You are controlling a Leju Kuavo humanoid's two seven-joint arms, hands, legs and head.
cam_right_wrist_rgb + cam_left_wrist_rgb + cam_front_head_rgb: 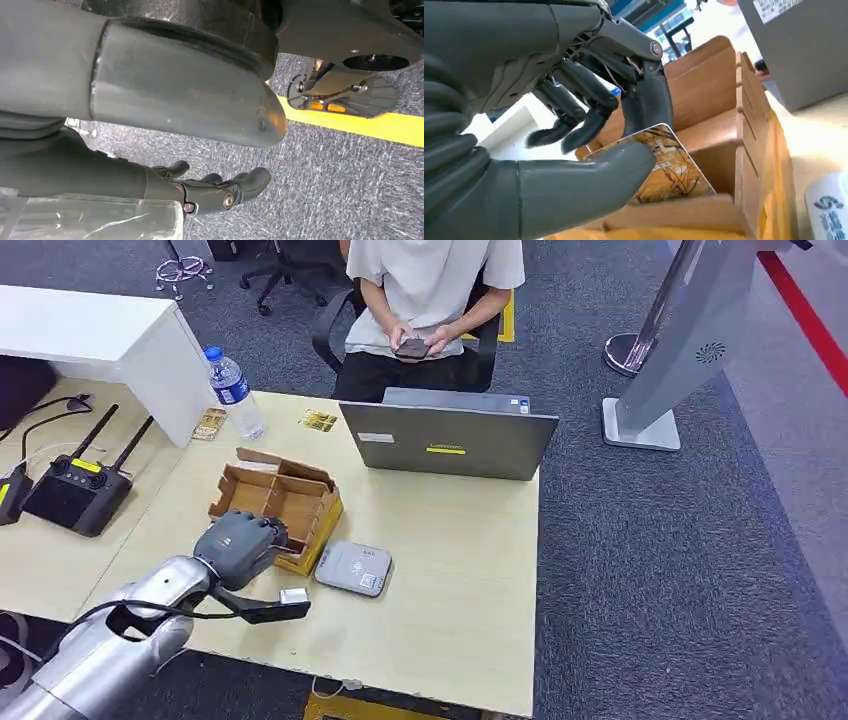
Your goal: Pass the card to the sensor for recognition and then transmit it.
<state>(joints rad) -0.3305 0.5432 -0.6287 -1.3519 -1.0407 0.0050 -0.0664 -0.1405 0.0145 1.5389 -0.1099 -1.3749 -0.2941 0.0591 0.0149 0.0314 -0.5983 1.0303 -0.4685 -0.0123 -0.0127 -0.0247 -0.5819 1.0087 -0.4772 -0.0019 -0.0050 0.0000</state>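
The left robot hand [240, 545] is reaching over the open cardboard box [285, 502] on the light wooden surface [450, 580]. In the left wrist view, its thumb and a dark finger [651, 102] are pinching a yellow patterned card [669, 172] just above the box's compartments; the thumb is hiding part of the card. The grey card sensor [353, 568] is lying just beside the box. A person [430, 290], cut off at the frame's top, is sitting behind a grey laptop [450, 440]. The right robot hand [220, 192] is hanging above the carpet with fingers open, holding nothing.
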